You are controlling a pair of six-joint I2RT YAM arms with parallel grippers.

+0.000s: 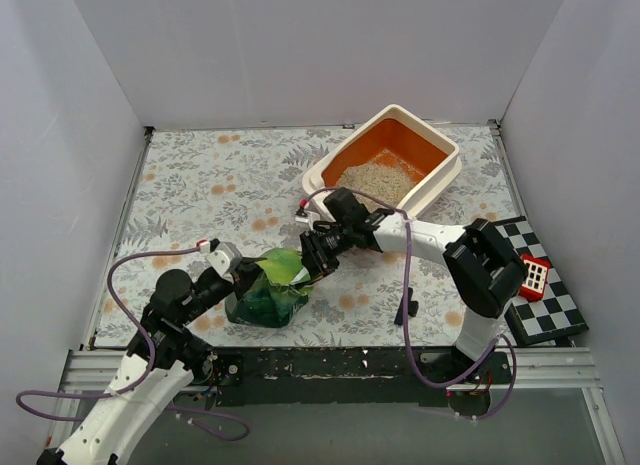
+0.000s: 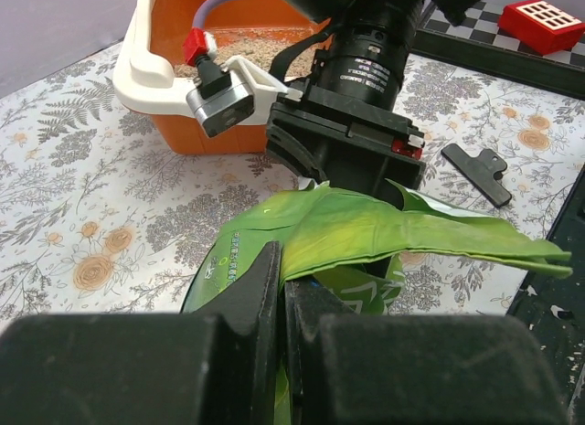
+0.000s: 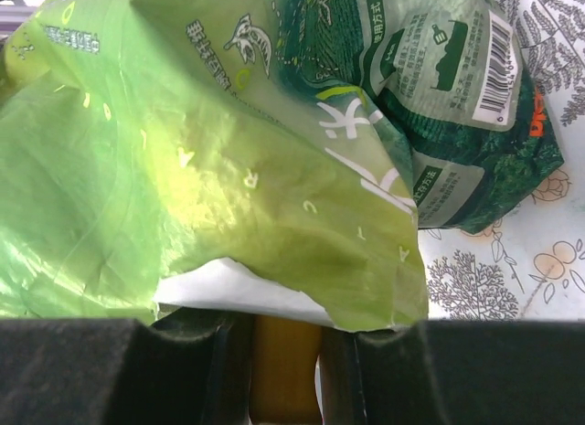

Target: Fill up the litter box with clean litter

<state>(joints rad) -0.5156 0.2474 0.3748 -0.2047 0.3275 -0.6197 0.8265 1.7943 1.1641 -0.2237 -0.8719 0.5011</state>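
**Litter box part filled, both arms on the bag**

Litter box [image 1: 440, 137], a large rectangular plastic tray, cream-white outside and orange inside, sits at the far right of the flower-printed table covering [image 1: 200, 185], well apart from the arm bases. A loose beige-grey pile of clean litter [image 1: 378, 180] covers part of its floor. Bare orange shows at the far end, so more seems wanted.

Nearer the bases, the glossy dark green crinkled bag [image 1: 268, 297] slumps on the covering with its pale green mouth flap raised. The left gripper [image 2: 281, 270] is clamped on one edge of that flap, fingers together over the film. The right gripper [image 1: 315, 260] meets the opposite lip. Its own view shows the pads slightly apart with something orange-brown between them and the film in front.

The bag will likely handle soft and slippery, with its weight low in the shifting granules. A single layer of film could slide out of a pinch or tear. A doubled-over lip, plus a hold lower on the body, looks safer. The tray is stiff and should stay put.

A small black clip [image 1: 405, 310] lies beside the right arm.
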